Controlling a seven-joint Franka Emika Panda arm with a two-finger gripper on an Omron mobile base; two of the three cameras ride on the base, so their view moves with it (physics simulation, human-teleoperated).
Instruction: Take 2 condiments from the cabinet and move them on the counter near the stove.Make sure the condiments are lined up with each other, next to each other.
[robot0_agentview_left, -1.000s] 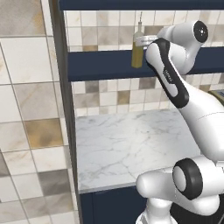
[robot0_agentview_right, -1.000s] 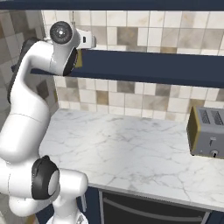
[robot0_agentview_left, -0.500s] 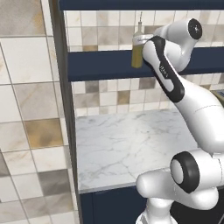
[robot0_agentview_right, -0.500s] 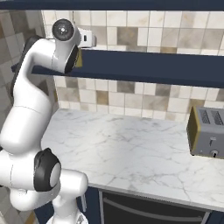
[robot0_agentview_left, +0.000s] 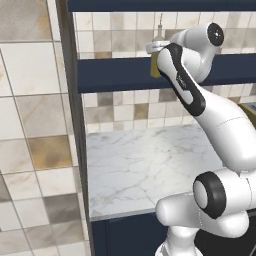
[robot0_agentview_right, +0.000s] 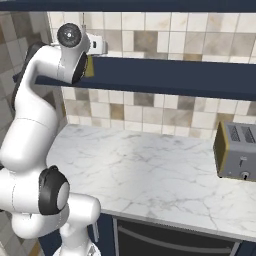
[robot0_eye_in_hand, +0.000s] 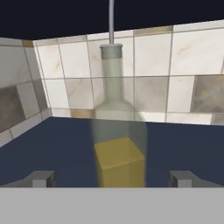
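A tall clear condiment bottle (robot0_eye_in_hand: 118, 144) with yellow oil in its base and a thin neck stands upright on the dark navy cabinet shelf (robot0_eye_in_hand: 61, 144), against the tiled wall. My gripper (robot0_eye_in_hand: 113, 179) is open, with one fingertip on each side of the bottle's base and a gap between each tip and the glass. From the left base view the bottle (robot0_agentview_left: 154, 67) peeks out beside my raised hand (robot0_agentview_left: 154, 48) at shelf height. The white marble counter (robot0_agentview_left: 145, 160) lies below. The stove is out of view.
A second navy shelf board (robot0_agentview_left: 165, 5) runs close above the bottle's top. A grey toaster (robot0_agentview_right: 237, 150) stands on the counter (robot0_agentview_right: 150, 175) at the right. A tiled side wall (robot0_agentview_left: 35, 125) bounds the counter on the left.
My arm has pushed forward and the hand has edged closer to the oil bottle on the shelf. The jaws have stayed open and the bottle has not moved.
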